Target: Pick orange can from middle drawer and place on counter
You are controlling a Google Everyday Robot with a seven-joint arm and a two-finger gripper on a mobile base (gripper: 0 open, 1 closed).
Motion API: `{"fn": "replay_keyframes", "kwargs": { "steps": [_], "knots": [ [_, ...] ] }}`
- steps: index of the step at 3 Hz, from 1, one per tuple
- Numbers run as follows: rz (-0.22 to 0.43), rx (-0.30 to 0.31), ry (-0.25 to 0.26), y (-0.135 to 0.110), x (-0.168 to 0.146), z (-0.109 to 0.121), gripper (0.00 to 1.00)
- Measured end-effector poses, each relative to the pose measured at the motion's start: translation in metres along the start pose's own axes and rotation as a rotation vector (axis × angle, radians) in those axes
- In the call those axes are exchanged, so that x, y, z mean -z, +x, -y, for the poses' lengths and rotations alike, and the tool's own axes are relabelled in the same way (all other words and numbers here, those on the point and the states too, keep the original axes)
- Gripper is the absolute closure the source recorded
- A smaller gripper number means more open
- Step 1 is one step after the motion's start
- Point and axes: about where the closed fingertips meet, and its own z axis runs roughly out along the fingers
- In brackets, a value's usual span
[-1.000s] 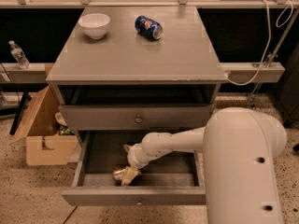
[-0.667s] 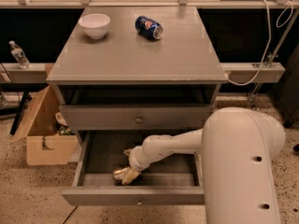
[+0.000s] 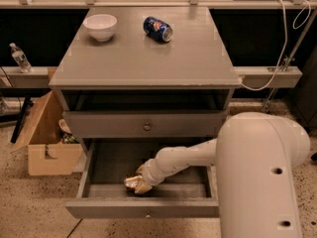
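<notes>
The middle drawer [image 3: 99, 190] is pulled out at the bottom of the grey cabinet. The orange can [image 3: 131, 183] lies on its side on the drawer floor near the front, shiny gold-orange. My gripper [image 3: 142, 184] reaches down into the drawer from the right and sits right over the can's right end, touching or covering part of it. My white arm [image 3: 188, 157] runs from the large white body at the lower right. The counter [image 3: 143, 58] is the flat grey cabinet top above.
A white bowl [image 3: 100, 27] and a blue can [image 3: 157, 29] lying on its side stand at the back of the counter. The upper drawer front [image 3: 147, 126] is closed. A cardboard box [image 3: 44, 143] sits on the floor at the left; a water bottle [image 3: 20, 58] stands on a ledge.
My wrist has shifted slightly lower and closer to the can. The can has shifted slightly right and the drawer has stayed in place.
</notes>
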Motion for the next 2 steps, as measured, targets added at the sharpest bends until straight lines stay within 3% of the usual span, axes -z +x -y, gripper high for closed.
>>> {"fn": "replay_keyframes", "kwargs": {
  "steps": [1, 2],
  "knots": [
    [0.053, -0.011, 0.042, 0.007, 0.060, -0.004, 0.95],
    [0.162, 0.032, 0.052, -0.011, 0.126, 0.001, 1.00]
  ]
}}
